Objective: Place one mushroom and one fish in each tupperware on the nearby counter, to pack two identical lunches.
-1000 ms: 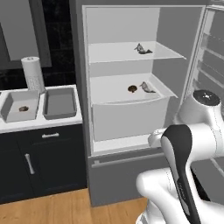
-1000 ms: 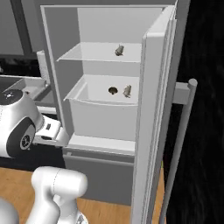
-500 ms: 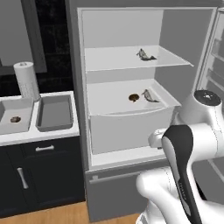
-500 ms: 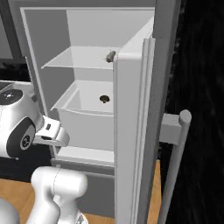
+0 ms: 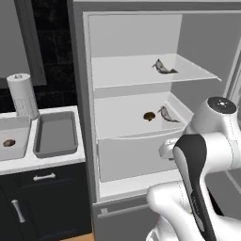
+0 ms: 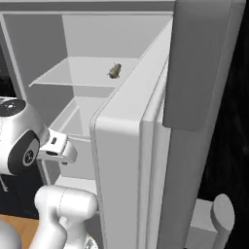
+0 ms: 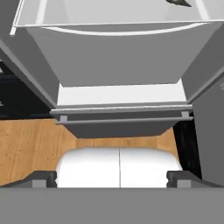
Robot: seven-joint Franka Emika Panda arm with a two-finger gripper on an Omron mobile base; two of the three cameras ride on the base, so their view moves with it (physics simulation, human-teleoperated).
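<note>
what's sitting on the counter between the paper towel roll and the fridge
A grey tupperware tray, empty, lies on the counter between the paper towel roll and the fridge, in the left base view.

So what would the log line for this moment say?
gripper: open, empty | fridge: open | fish: top shelf | mushroom and second fish: lower shelf | tupperwares: on counter, left one holding a mushroom, right one empty
</note>
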